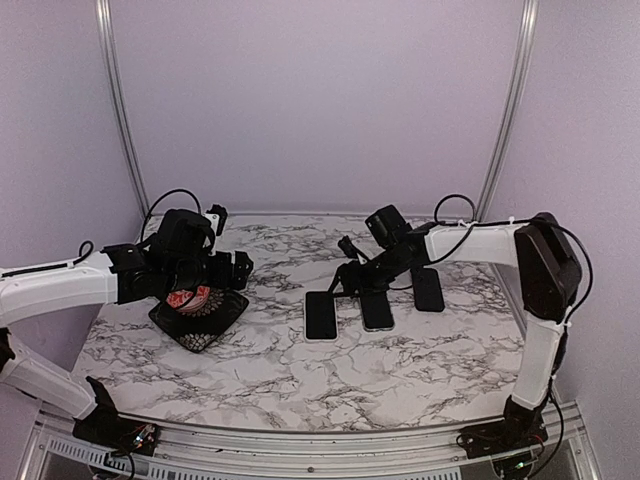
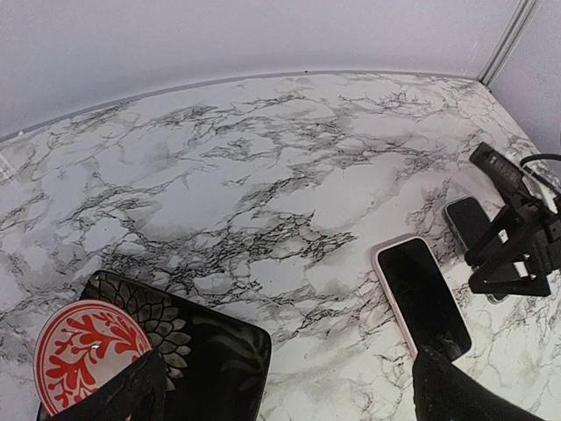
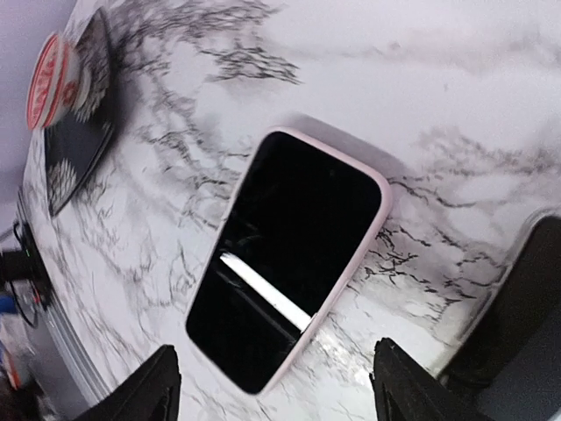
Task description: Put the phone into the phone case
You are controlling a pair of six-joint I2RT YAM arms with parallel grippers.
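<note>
Pale pink case (image 3: 344,274) around black-screened phone (image 3: 285,263), flat on marble tabletop (image 3: 438,88)

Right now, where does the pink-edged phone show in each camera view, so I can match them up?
Top external: pink-edged phone just below frame centre.
Left wrist: pink-edged phone at lower right, lying flat.
Right wrist: pink-edged phone at frame centre, lying diagonally.
Shared landmark: the red-and-white disc on the black tray, left of the phone in all three views.
</note>
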